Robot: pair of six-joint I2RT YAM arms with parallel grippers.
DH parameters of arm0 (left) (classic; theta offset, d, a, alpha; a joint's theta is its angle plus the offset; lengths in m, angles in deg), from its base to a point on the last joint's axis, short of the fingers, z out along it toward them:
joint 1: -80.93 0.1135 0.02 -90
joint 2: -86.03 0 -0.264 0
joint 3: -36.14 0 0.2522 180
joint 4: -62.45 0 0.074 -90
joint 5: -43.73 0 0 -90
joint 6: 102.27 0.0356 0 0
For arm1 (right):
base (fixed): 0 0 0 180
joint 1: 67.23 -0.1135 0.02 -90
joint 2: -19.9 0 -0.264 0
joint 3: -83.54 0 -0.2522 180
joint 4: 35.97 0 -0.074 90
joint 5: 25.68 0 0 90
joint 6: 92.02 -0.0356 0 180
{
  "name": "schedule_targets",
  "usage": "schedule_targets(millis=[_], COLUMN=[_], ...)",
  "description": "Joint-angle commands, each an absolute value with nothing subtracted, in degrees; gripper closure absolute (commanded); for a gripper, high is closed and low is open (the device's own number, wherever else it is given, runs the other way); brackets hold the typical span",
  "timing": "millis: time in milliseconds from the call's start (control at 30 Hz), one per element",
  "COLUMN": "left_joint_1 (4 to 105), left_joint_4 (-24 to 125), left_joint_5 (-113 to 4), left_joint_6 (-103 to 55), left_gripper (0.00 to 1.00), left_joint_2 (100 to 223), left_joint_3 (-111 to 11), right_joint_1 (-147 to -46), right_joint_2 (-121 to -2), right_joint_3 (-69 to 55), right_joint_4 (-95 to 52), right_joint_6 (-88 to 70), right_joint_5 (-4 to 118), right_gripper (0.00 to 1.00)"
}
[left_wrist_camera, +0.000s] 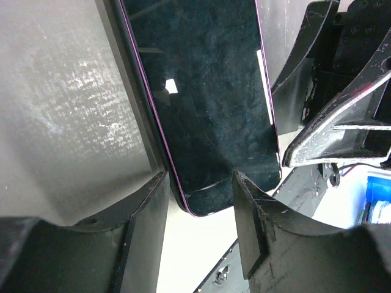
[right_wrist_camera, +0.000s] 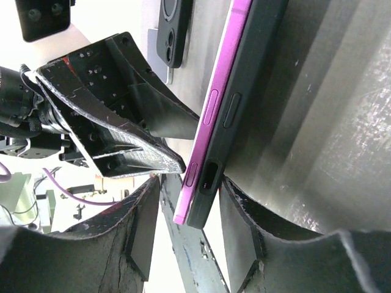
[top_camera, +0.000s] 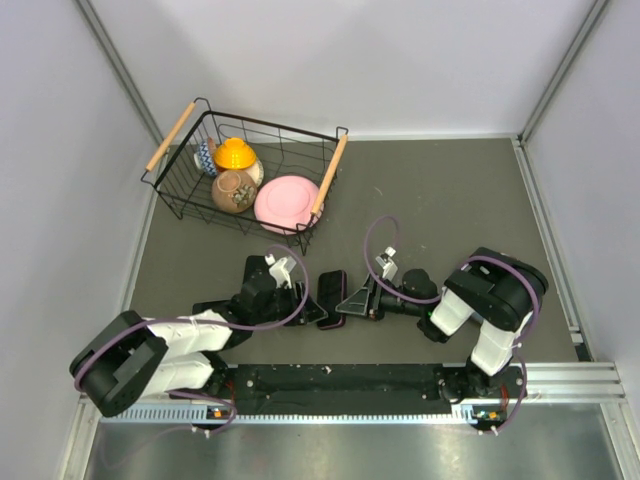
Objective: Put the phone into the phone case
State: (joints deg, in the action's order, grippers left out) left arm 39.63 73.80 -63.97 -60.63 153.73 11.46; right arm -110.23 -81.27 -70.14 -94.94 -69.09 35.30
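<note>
The phone has a dark screen and a purple rim and lies on the grey table between my two grippers. In the right wrist view the purple phone rests on top of the dark grey phone case, its side standing proud of the case wall. My left gripper is open, its jaws astride one near corner of the phone. My right gripper is open, its jaws on either side of the end of the phone and case. In the left wrist view, the right gripper's fingers sit close beside the phone.
A black wire basket at the back left holds a pink plate, a yellow pot and a brown cup. A black piece with camera cut-outs lies on the table beyond the phone. Grey walls enclose the table.
</note>
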Motion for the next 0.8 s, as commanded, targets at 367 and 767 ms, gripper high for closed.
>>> schedule_targets(millis=[367, 767], left_joint_1=[39.45, 39.44], left_joint_4=[75.50, 76.29], left_joint_5=[-63.41, -64.20], left_joint_6=[-59.99, -60.08], left_gripper=[0.51, 0.51], left_joint_2=[155.29, 157.40], left_joint_3=[9.81, 9.11], right_joint_1=[-110.64, -110.73], right_joint_2=[-80.39, -84.51], right_joint_3=[-67.32, -65.39], right_joint_4=[-114.50, -114.41], right_joint_6=[-68.29, -70.48], right_joint_5=[34.96, 33.65], right_gripper=[1.00, 0.53])
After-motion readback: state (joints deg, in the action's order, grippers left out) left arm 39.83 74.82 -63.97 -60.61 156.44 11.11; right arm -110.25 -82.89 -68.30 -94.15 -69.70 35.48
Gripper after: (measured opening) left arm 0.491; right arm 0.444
